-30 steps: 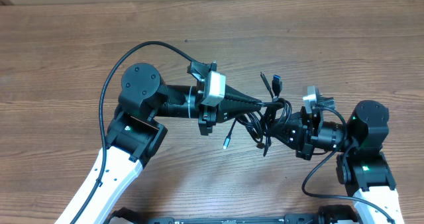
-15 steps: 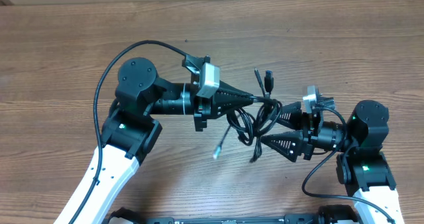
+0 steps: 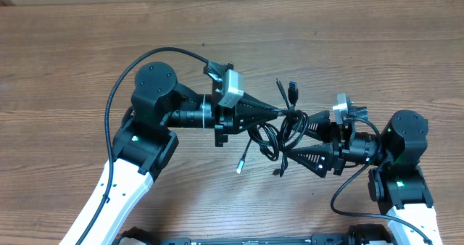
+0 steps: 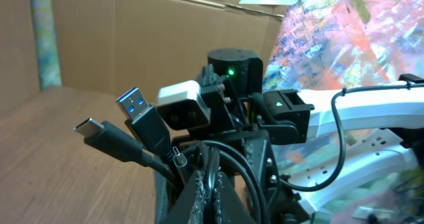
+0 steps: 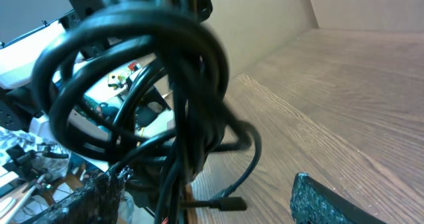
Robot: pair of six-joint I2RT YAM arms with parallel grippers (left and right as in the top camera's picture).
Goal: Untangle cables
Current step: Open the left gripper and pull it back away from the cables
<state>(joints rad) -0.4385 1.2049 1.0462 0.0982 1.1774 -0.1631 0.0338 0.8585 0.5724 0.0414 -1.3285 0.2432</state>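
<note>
The tangle of thin black flexible cables [image 3: 279,133] hangs at the very tip of the left gripper [image 3: 281,112], over the brown wooden table [image 3: 377,49]. The black tapered fingers of this gripper are pressed fully together and pinch a strand in the upper part of the tangle. The long axis of the tangle lies crosswise to the line of the left gripper. On the far side of its tip two plug ends point away, one flat black plug with a blue tongue [image 4: 136,106] and one narrow rounded black plug [image 4: 89,126]. On the near side of its tip the loops hang down, and a thin end with a silvery-grey plug [image 3: 241,165] points back, slanted under the left gripper. Whether the lowest ends touch the table I cannot tell. Facing the left gripper from the opposite side of the tangle, the right gripper [image 3: 292,136] has its jaws spread wide; the loops pass between its fingers [image 3: 315,158], and it clamps nothing.
</note>
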